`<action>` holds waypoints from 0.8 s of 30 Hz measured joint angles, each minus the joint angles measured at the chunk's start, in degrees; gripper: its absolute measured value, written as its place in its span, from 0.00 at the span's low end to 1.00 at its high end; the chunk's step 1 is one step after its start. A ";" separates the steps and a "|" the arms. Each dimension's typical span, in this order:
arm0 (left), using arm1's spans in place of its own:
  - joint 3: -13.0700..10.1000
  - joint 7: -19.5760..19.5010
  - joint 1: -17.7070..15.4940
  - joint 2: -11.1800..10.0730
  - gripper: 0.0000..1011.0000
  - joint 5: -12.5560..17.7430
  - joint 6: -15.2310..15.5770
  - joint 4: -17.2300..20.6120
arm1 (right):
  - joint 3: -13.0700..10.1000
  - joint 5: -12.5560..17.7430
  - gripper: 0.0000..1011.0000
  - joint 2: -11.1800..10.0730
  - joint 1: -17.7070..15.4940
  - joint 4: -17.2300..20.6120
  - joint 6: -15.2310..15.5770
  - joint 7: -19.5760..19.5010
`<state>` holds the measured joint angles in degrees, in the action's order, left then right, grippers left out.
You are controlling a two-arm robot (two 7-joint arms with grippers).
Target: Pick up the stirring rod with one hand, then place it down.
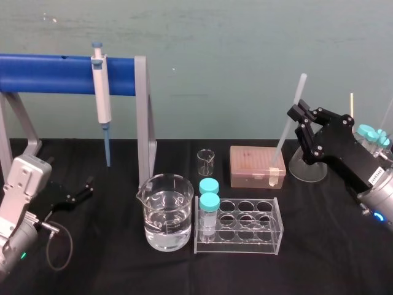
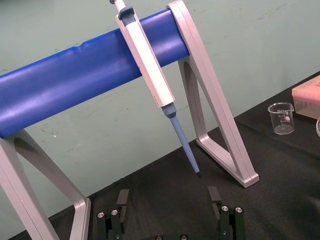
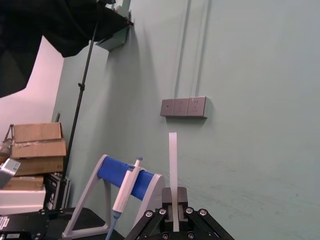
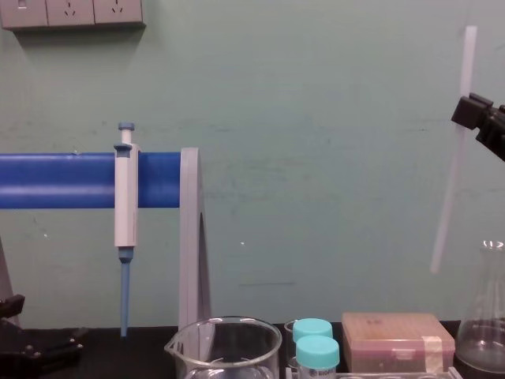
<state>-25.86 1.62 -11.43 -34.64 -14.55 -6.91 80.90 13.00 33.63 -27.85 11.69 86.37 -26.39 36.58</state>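
The stirring rod (image 1: 282, 144) is a thin translucent white stick held in the air at a slight tilt, its lower end hanging above the pink box. My right gripper (image 1: 299, 118) is shut on the rod's upper part, with a short length sticking out above the fingers. In the chest view the rod (image 4: 447, 197) slants down from the right gripper (image 4: 472, 110) at the right edge. From the right wrist, the rod (image 3: 173, 165) rises straight out of the right gripper (image 3: 173, 207). My left gripper (image 1: 86, 187) rests low on the table at the left, and the left gripper (image 2: 168, 200) stands open with nothing in it.
A white-and-blue pipette (image 1: 101, 98) hangs on the blue-barred stand (image 1: 49, 66) at the left. At the centre stand a water-filled beaker (image 1: 164, 212), a small beaker (image 1: 206, 162) and a clear tube rack (image 1: 245, 226). A pink box (image 1: 256, 166) and a conical flask (image 1: 309, 167) sit below the rod.
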 joint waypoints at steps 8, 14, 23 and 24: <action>0.00 0.00 0.00 0.00 0.99 0.00 0.00 0.00 | -0.76 0.37 0.06 1.06 -0.08 -0.11 1.33 0.62; 0.00 0.00 0.00 0.00 0.99 0.00 0.00 0.00 | -1.26 0.50 0.06 1.66 -0.38 -0.15 2.19 1.12; 0.00 0.00 0.00 0.00 0.99 0.00 0.00 0.00 | -1.66 0.42 0.06 1.83 -0.86 0.20 2.55 1.41; 0.00 0.00 0.00 0.00 0.99 0.00 0.00 0.00 | -1.69 0.41 0.06 1.84 -0.90 0.23 2.58 1.43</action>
<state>-25.86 1.62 -11.43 -34.65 -14.55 -6.91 80.90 11.32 34.04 -26.01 10.79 86.60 -23.80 38.00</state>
